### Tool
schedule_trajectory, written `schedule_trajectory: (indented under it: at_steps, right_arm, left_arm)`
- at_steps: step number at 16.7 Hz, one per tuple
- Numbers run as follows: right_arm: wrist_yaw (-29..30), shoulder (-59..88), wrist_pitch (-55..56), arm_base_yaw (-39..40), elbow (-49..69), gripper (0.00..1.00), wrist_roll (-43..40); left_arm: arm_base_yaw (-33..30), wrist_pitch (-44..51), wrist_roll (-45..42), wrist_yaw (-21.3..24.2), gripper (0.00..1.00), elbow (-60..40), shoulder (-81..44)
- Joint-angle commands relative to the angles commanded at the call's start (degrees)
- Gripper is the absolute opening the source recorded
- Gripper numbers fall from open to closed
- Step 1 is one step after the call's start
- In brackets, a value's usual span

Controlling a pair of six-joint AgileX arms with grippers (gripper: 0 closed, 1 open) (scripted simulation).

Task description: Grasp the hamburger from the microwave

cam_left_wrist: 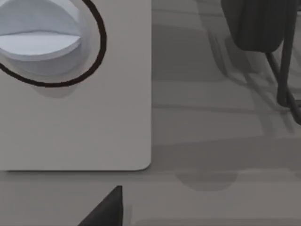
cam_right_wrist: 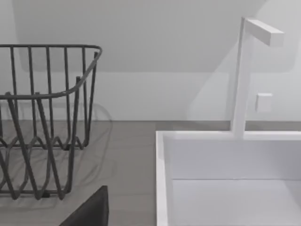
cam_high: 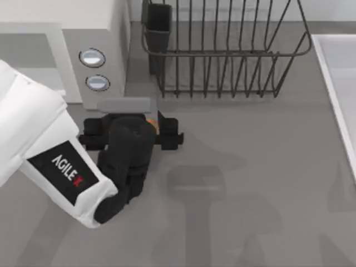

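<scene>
Down on the table [cam_high: 250, 167], just in front of the microwave [cam_high: 72, 33] and below its two knobs [cam_high: 92, 57], the left gripper [cam_high: 150, 127] sits low; whether it is clenched or released I cannot tell. No hamburger peeks out at its tip, beside the dish rack [cam_high: 222, 55].

You see the microwave [cam_high: 83, 33] with a smooth, matt off-white shell that looks like plastic; its knobs [cam_high: 92, 57] are glossy and silvery-blue. The dish rack [cam_high: 222, 55] at the far side is thin dark wire, like coated metal. The table [cam_high: 250, 167] is a matt grey surface. The sink [cam_right_wrist: 225, 160] at the right looks smooth and white.
</scene>
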State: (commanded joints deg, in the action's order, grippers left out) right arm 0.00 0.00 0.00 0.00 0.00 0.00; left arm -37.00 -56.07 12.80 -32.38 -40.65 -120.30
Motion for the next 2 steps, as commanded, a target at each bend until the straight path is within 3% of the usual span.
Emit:
schedule_trajectory:
  at_steps: [2]
  right_arm:
    - [0.00, 0.00, 0.00, 0.00, 0.00, 1.00, 0.00]
  left_arm:
    - [0.00, 0.00, 0.00, 0.00, 1.00, 0.00, 0.00]
